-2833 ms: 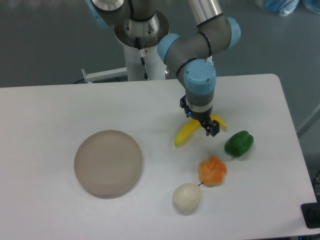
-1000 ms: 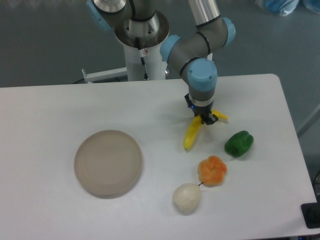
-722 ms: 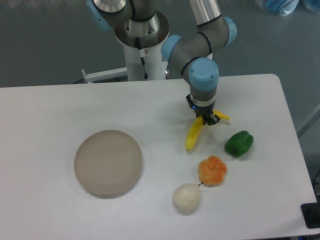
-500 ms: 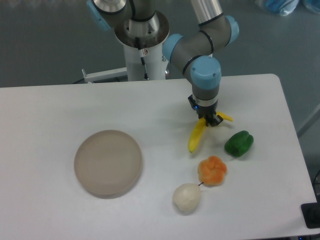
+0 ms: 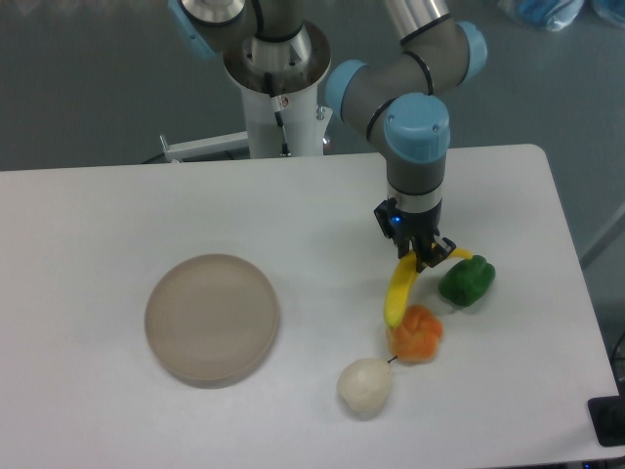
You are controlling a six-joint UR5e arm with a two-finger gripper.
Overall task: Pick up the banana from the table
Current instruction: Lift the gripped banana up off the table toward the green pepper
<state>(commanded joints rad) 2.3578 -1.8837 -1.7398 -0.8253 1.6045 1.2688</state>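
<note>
The claw (image 5: 426, 256) is seen pointing straight down over the right half of the table (image 5: 117, 205), and it's clamped shut on the banana (image 5: 400, 289), pinched near the banana's upper bend. So the banana is held right in the claw: the long yellow part hangs down and to the left from the fingers, while a short yellow stub pokes out on the other side, to the right of the claw. Whether the low end of the banana is touching the table or the fruit below it can't really be told from this angle. Just below the claw, an orange lumpy fruit (image 5: 418, 333) is sat on the table, and the banana's lower tip is seen right against its upper left edge. A green pepper (image 5: 467, 280) is found just to the right of the claw and slightly lower, with the banana's stub reaching right up to its top edge. Further below the claw and a bit left, past the orange fruit, a whitish garlic-like thing (image 5: 364, 385) is parked, with a thin dark stem or wire seen between it and the orange fruit. Well off to the left of the claw and a little lower, a round beige-grey plate (image 5: 212, 318) is laid flat. The arm's blue-capped wrist joint (image 5: 418, 128) is stacked directly above the claw.
</note>
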